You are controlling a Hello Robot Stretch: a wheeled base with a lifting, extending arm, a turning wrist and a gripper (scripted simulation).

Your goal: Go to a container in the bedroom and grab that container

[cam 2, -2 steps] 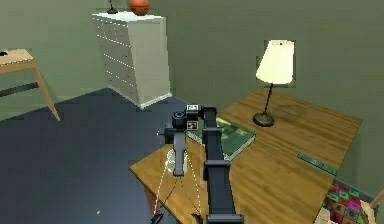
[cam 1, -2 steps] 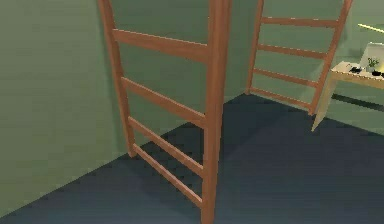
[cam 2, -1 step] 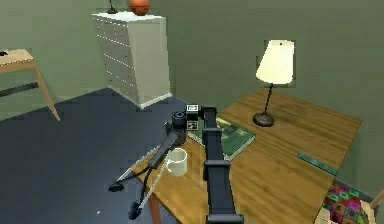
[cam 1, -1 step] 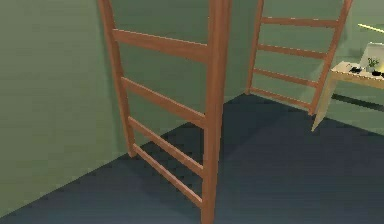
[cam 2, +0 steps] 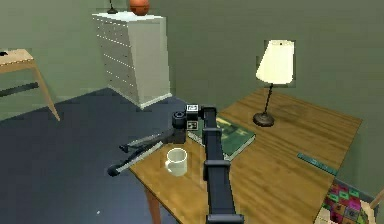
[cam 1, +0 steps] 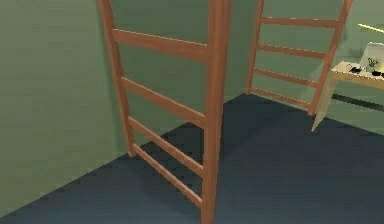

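Observation:
A small white cup-shaped container (cam 2: 177,160) stands on a wooden table (cam 2: 300,125), near its left corner. My arm's dark bar rises from the arm side view's bottom edge across this table. The gripper (cam 2: 120,160) reaches out to the left of the cup, and its thin fingers (cam 2: 140,157) stretch past the table's edge over the dark floor. Only bare floor and tabletop lie behind its far end, so it holds nothing. The cup sits just right of the lower finger.
On the same table stand a lamp (cam 2: 273,68), a green book (cam 2: 233,140) and a thin ruler-like strip (cam 2: 316,160). A white dresser (cam 2: 132,55) with an orange ball (cam 2: 140,6) stands against the wall. Wooden ladder-like frames (cam 1: 215,110) rise ahead, with a light wooden table (cam 1: 350,75) at the right.

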